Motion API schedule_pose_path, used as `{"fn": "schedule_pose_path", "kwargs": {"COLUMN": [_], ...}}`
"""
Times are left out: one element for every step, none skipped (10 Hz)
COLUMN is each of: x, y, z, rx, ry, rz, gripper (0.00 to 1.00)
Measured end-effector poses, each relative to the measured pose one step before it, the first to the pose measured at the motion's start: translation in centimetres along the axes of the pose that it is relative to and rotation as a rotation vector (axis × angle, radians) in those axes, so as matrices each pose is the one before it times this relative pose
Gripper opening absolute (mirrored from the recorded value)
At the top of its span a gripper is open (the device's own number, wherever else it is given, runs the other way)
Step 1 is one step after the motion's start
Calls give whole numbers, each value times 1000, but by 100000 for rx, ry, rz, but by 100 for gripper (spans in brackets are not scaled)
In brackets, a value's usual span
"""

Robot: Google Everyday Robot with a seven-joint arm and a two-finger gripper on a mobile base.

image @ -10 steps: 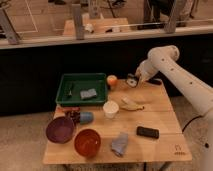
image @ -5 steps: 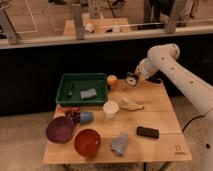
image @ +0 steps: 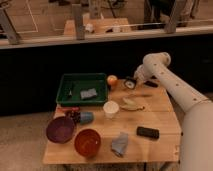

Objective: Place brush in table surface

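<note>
The brush (image: pixel 129 84), a small chunky black object with a pale patch, is at the far edge of the tan table surface (image: pixel 160 117), just right of an orange fruit (image: pixel 112 80). My gripper (image: pixel 133 80) is right at the brush, reaching in from the right on the white arm (image: pixel 165 85). I cannot tell whether the brush rests on the table or hangs just above it. A small black logo mark (image: pixel 176 150) sits at the table's near right corner.
A green tray (image: pixel 67 95) holding a grey item stands at the back left. A slim dark stick (image: pixel 150 84), a banana (image: pixel 131 104), a white cup (image: pixel 111 108), a black phone (image: pixel 148 132), a grey cloth (image: pixel 120 143), a purple bowl (image: pixel 60 129), an orange bowl (image: pixel 87 142) and a blue cup (image: pixel 86 117) lie on the table.
My gripper with the brush has moved slightly down and to the left, closer to the table's far edge. The other objects have not moved.
</note>
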Motion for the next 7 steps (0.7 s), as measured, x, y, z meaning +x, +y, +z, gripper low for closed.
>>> {"fn": "schedule_pose_path", "kwargs": {"x": [829,301,390,303,306,538,315], "y": [159,233,281,256,270,597,249], "z": [1039,1067,1196,1032,586,857,217], "rx": [-655,-879,-1405,-2053,-1455,-2043,-1379], "ry": [1404,1029,1995,2538,1842,2080,678], "rz": [756,432,990,1128,614,807,700], "gripper": [0,0,5,17,25,37,47]}}
